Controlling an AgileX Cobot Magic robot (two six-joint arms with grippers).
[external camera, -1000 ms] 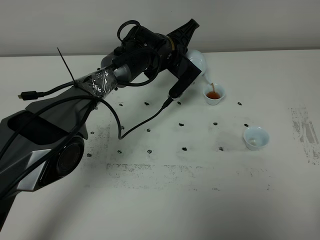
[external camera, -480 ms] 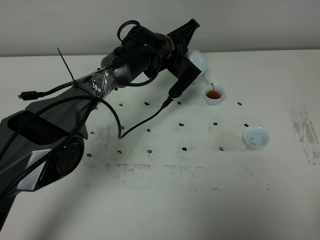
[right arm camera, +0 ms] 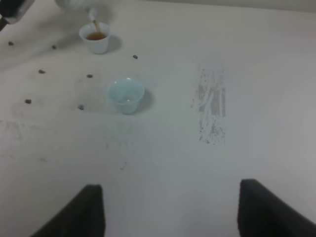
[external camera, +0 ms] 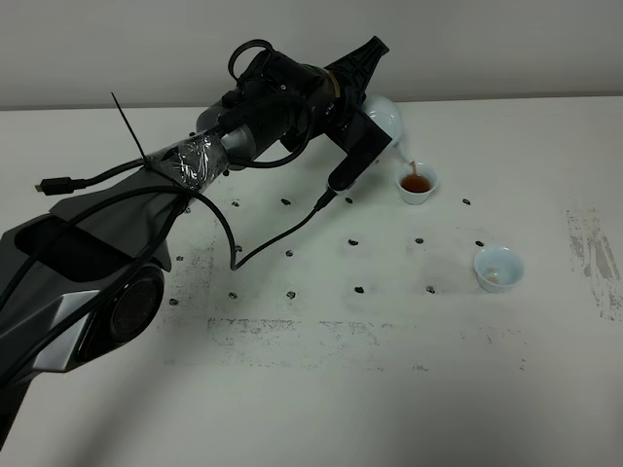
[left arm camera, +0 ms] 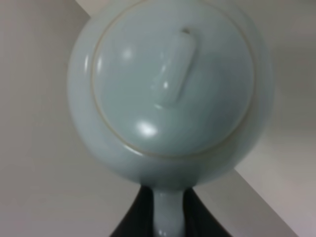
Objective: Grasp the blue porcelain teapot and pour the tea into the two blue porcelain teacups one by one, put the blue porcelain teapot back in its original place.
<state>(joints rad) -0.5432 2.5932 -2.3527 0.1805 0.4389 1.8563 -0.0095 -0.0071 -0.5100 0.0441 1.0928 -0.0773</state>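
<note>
**Pouring into the far teacup**

Gripping the blue porcelain teapot (external camera: 384, 119) by its handle, left gripper (left arm camera: 168, 222) clamped tight. Tilting it above the table (external camera: 389, 370), spout over the far teacup (external camera: 417, 183), sending down a brown stream. Leaving the near teacup (external camera: 499, 268) well apart. Holding the right gripper (right arm camera: 170, 210) with fingers spread.

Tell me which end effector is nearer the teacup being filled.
Left. The left end effector holds the teapot beside that teacup; the right end effector hangs far off, across the table.
</note>
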